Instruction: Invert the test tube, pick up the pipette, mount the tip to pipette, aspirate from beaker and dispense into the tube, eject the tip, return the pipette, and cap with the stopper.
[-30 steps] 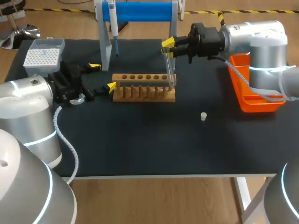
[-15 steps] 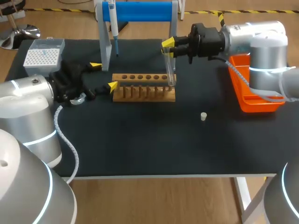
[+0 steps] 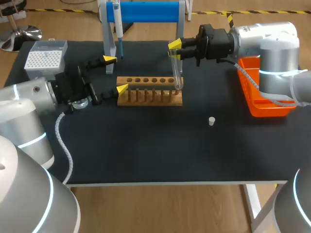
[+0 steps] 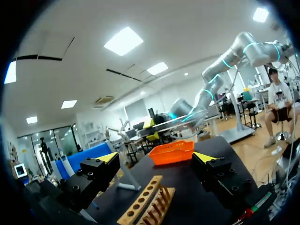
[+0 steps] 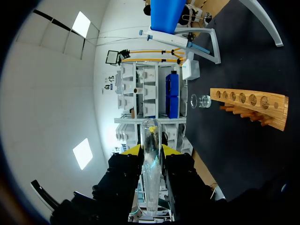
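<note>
— What lies nearest on the table [image 3: 146,150]?

— The small pale stopper [image 3: 211,121], alone and well apart from the wooden rack [image 3: 150,92].

— And the left gripper [image 3: 115,74]?

— It hovers at the rack's left end with its fingers spread and nothing between them. Its body hides most of the beaker [image 3: 80,103], so only a glint of glass shows.

— Where's the test tube [image 3: 177,73]?

— The right gripper [image 3: 175,50] is clamped on its upper part. The tube hangs nearly upright, with its lower end at the rack's right end. I cannot tell whether it touches the wood. In the right wrist view the fingers flank the tube.

— Farther back?

— The orange basket [image 3: 265,104] is partly behind the right arm. The tip box [image 3: 44,58] sits at the far left. The pipette [image 3: 117,29] hangs on the blue stand [image 3: 146,10], whose top is cut off.

— Any writing?

— It's too small to make out.
</note>
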Tool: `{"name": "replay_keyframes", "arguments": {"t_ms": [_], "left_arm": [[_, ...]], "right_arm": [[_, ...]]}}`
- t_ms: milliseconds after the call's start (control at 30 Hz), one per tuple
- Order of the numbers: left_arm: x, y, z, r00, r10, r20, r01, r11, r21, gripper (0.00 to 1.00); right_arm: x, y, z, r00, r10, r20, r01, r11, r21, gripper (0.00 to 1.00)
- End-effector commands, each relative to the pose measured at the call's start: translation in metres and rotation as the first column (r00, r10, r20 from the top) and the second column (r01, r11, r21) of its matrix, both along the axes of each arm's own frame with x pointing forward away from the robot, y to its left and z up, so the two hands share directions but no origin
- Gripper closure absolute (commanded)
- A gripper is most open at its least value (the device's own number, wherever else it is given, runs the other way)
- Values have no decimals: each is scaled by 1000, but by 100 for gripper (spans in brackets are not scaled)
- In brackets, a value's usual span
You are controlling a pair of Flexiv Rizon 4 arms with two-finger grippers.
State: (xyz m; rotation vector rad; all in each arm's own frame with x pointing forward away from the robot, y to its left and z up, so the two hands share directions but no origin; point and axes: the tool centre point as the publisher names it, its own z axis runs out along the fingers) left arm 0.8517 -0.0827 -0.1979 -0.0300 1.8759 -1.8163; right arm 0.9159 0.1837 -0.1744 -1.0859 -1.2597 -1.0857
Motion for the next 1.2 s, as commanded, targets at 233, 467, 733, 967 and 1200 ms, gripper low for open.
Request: {"name": "replay_keyframes", "arguments": {"t_ms": [233,467,733,967,1200], "left_arm": [[3,2,-3,996,-36,81,34,999,26,0],[-5,-7,21,846,-86,527,122,992,-35,0],[-13,-10,31,663,-89,743,4,993,115,0],[-13,-10,31,663,-89,743,4,993,115,0],[-13,-10,31,663,-89,743,4,993,115,0]], "right_arm": [[-1,-1,1,1000,-1,1,1,1000,-3,100],[-1,-1,1,1000,-1,1,1,1000,-3,100],[-1,-1,1,1000,-1,1,1,1000,-3,100],[-1,-1,1,1000,-1,1,1,1000,-3,100],[-1,-1,1,1000,-1,1,1,1000,-3,100]]}}
